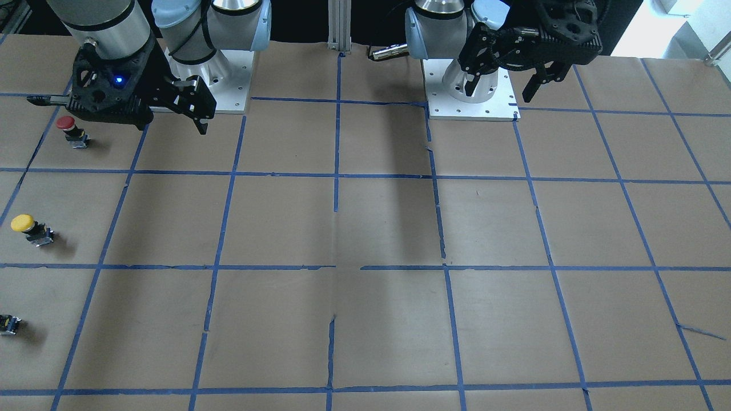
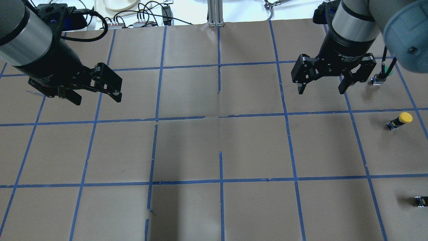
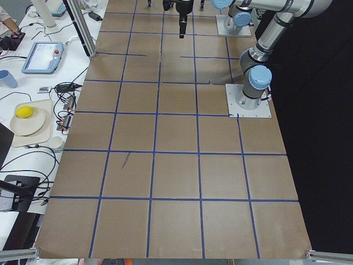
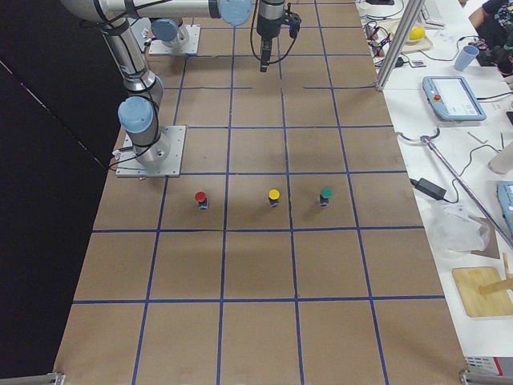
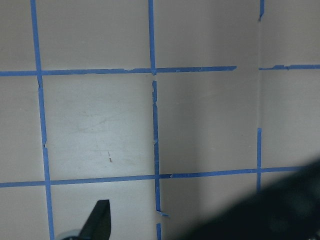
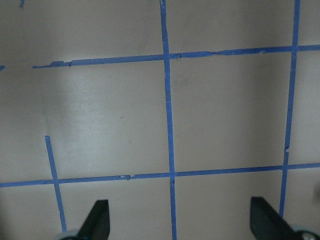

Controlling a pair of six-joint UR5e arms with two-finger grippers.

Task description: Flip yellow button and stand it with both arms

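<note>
Well outboard of the spread, raised right tool (image 2: 322, 89) sits the yellow button (image 2: 399, 120).

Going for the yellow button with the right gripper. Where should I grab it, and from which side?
Probably the boxy base under the cap of the yellow button, coming in low from the table-centre side with the right gripper. It seems to stand cap up, and the flat base sides suit a pinch better than the round cap.
</note>
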